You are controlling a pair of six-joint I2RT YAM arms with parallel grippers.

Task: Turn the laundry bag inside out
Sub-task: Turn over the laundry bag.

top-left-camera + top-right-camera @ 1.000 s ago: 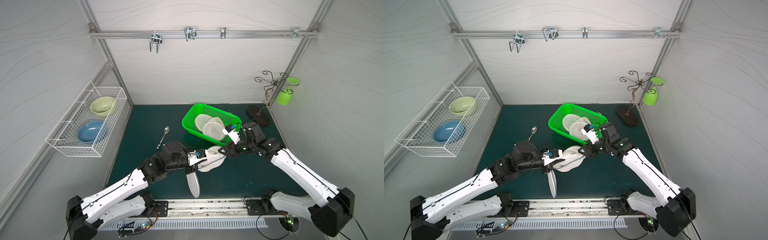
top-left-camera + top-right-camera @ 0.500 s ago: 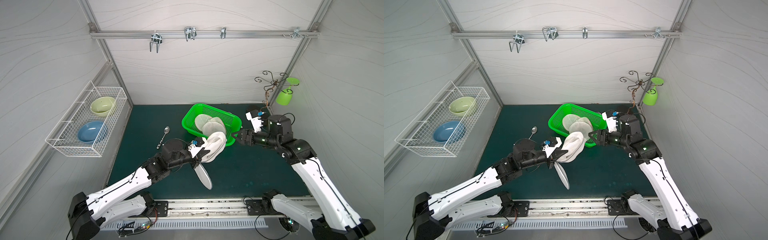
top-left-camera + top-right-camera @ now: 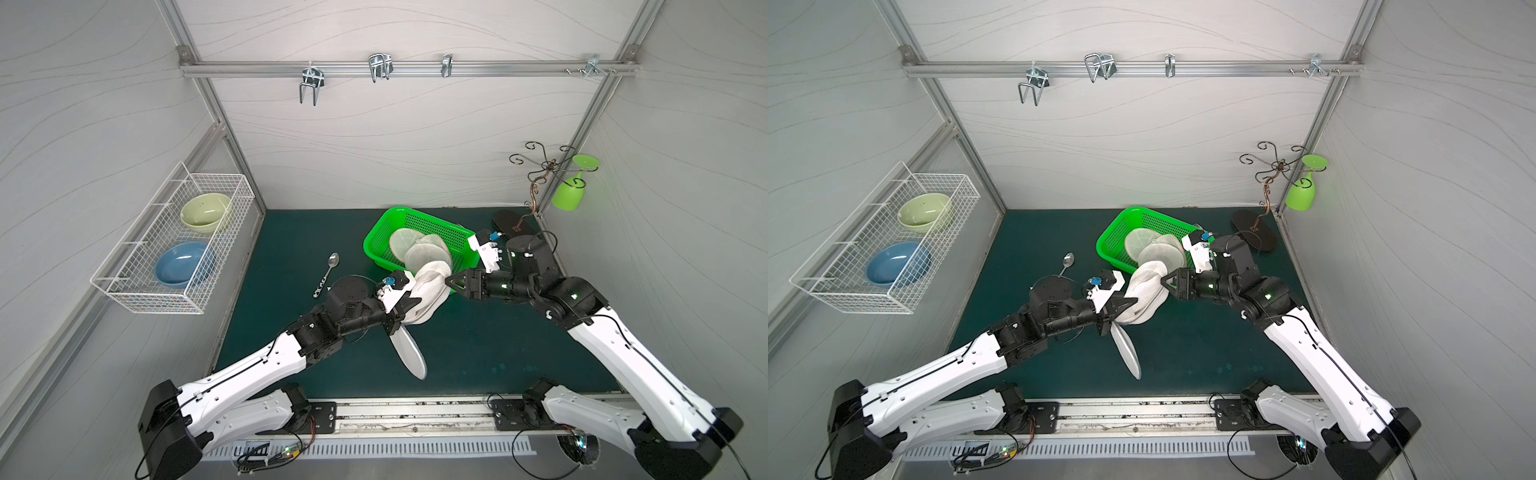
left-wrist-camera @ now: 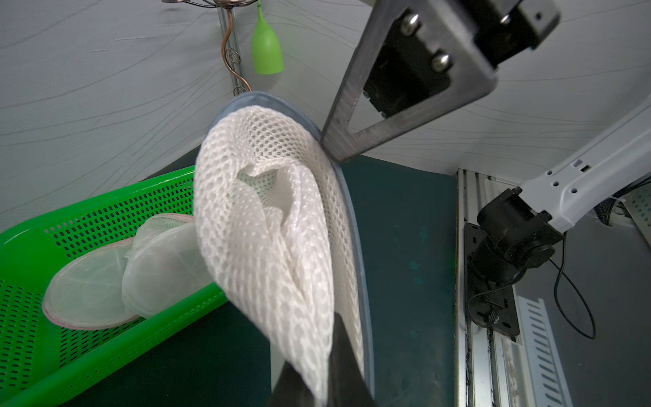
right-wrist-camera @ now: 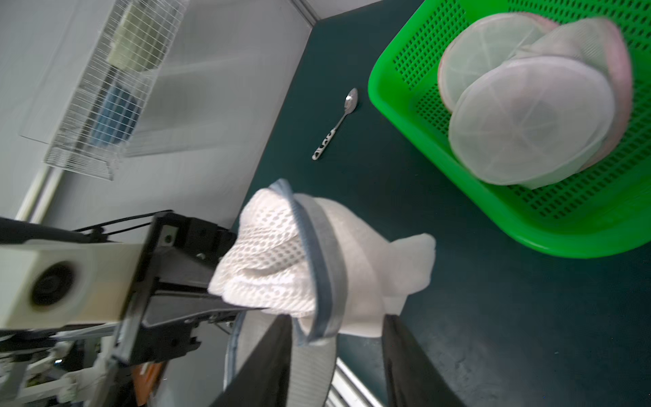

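1. The laundry bag is hanging in the air over the middle of the mat, held by the left gripper alone. Its long axis is running from 7 o'clock to 1 o'clock, with the grey-edged mouth pointing towards 1 o'clock.
2. A flat oval flap of the bag is drooping from the low end towards 5 o'clock, its tip hanging clear of the mat.
3. One bag is being handled. Two more round mesh pouches are lying in one green basket, just beyond the bag at 12 o'clock.
4. One spoon is lying on the mat at 10 o'clock from the bag, well apart from it.
5. One wire rack is hanging on the wall at 9 o'clock, holding two bowls: one green and one blue.
6. One green glass is hanging upside down from a stand in the 2 o'clock corner.
7. The left gripper is pinching the bag's 7 o'clock end, its jaws closed tight on the mesh.
8. The right gripper is reaching in from 3 o'clock. Its jaws are standing apart, with the grey rim and loose cloth sitting between them, one finger touching the rim.
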